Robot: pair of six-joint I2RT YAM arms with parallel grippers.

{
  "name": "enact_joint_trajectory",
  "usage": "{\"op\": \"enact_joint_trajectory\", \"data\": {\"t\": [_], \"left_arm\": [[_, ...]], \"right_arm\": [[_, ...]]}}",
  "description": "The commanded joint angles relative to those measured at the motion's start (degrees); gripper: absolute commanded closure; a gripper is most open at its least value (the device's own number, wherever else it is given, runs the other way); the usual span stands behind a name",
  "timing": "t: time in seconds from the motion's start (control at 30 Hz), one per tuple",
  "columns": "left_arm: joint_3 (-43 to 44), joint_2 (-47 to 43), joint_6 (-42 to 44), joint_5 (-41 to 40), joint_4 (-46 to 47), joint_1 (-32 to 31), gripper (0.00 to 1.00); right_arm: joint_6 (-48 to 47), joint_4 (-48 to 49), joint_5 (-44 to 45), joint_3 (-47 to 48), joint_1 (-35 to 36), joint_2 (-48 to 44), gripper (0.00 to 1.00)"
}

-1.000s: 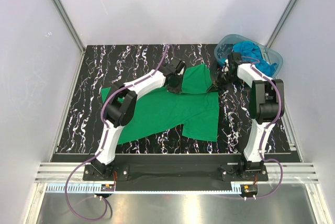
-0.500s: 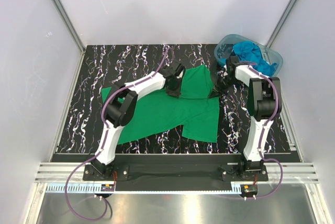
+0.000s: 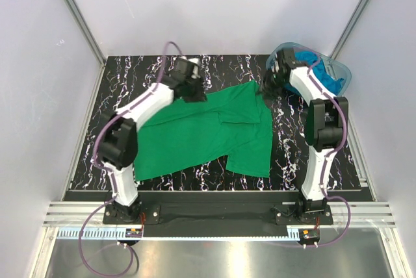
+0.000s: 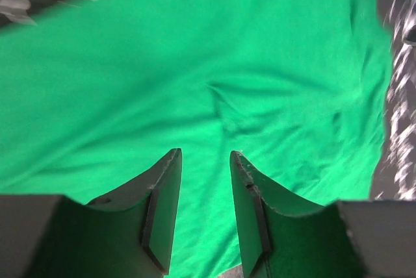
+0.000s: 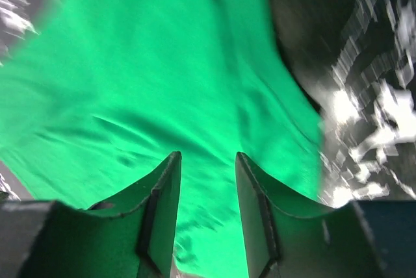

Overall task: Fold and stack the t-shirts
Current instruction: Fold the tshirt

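Out on the left, the black white-veined marbled worktop [image 3: 110,96] shows bare beyond the left edge of the bright green short-sleeved cloth t-shirt [image 3: 195,138]. The white left arm [image 3: 140,106] stretches over that shirt's far left part, and the left jaws hover at the shirt's far edge. From the left wrist camera the left jaws are spread, with a clear gap and nothing between them. Green cloth [image 4: 195,63] fills the view beneath, with a short crease just ahead of the tips. Whether the tips touch the fabric, I cannot tell.

Centre stage, the green t-shirt lies opened out flat on the worktop. A small fold shows right of its middle, and its near right part reaches about as close to the arm bases as its near left part does.

Moving right, the white right arm [image 3: 312,89] reaches to the shirt's far right corner. The right wrist camera shows the right jaws parted too, holding nothing, over green cloth [image 5: 162,63] whose right edge meets blurred marbled worktop [image 5: 364,96].

Beyond that far right corner, near the shirt but apart from it, sits the clear blue-tinted plastic tub [image 3: 346,75]. Crumpled bright turquoise-blue cloth t-shirts [image 3: 330,82] are heaped inside it.
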Motion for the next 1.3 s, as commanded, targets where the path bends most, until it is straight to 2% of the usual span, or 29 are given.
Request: {"op": "enact_joint_trajectory", "data": {"t": [0.0,0.17,0.4,0.63,0.77,1.0,1.27], "left_arm": [[-5.18,-6.79,-2.24,0.81,4.18,7.58,0.6],[-9.67,-9.7,-2.06,-3.57,0.4,15.24,0.6],[-18.91,-12.52,-7.16,-4.3,0.84,26.84,0.61],[-19.88,-8.75,-8.91,-4.2,1.45,31.15,0.61],[-19.88,-4.8,-10.33,-2.54,1.02,33.71,0.6],[-19.79,-0.48,-12.17,-4.47,0.05,37.4,0.6],[-12.51,4.87,-9.98,-2.62,0.14,39.16,0.59]], "right_arm": [[0.31,1.91,4.63,12.26,3.86,4.8,0.53],[1.27,-3.01,18.05,25.74,7.9,12.12,0.5],[0.66,-3.9,24.15,35.94,10.45,21.16,0.55],[-1.8,-3.02,28.11,38.06,10.81,25.74,0.58],[-4.61,-1.44,28.99,38.59,10.81,28.12,0.57],[-6.9,-1.26,31.8,43.24,10.81,33.56,0.54],[-9.01,0.31,29.88,52.47,10.81,38.67,0.5]]}}
